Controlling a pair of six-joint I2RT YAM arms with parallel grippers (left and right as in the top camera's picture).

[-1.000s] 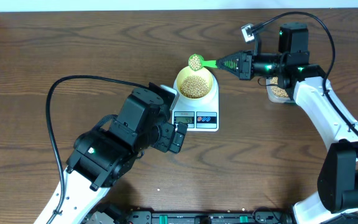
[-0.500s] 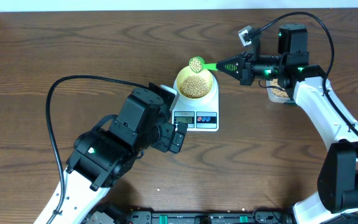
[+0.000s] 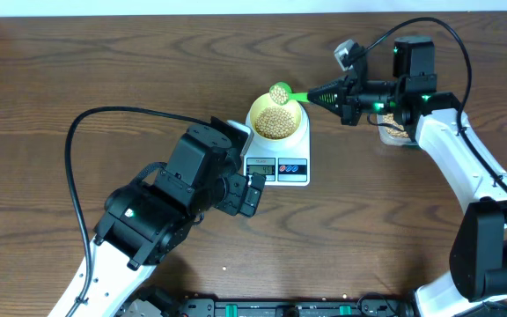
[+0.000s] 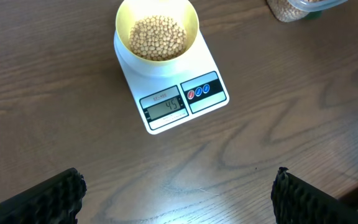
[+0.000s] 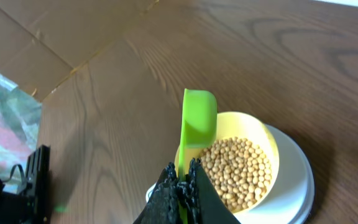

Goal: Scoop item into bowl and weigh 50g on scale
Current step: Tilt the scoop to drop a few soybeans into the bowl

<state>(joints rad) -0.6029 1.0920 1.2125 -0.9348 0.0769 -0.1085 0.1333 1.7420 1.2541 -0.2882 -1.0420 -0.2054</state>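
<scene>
The pale yellow bowl (image 3: pixel 277 119) holds tan beans (image 3: pixel 277 122) and sits on the white scale (image 3: pixel 280 157). The display (image 4: pixel 163 106) reads about 45. My right gripper (image 3: pixel 330 92) is shut on the handle of a green spoon (image 3: pixel 282 92), held over the bowl's far rim and tilted, with its scoop full of beans. In the right wrist view the spoon (image 5: pixel 197 121) stands edge-on beside the bowl (image 5: pixel 263 146) of beans (image 5: pixel 236 169). My left gripper (image 3: pixel 255 192) is open and empty, just left of the scale (image 4: pixel 173 81).
A clear plastic container of beans (image 3: pixel 394 130) stands right of the scale, partly under my right arm; it also shows at the top edge of the left wrist view (image 4: pixel 297 7). A black cable (image 3: pixel 95 132) loops over the left side of the table.
The green spoon has tilted further over the bowl's far rim and my right wrist has rolled slightly. The left arm has not moved.
</scene>
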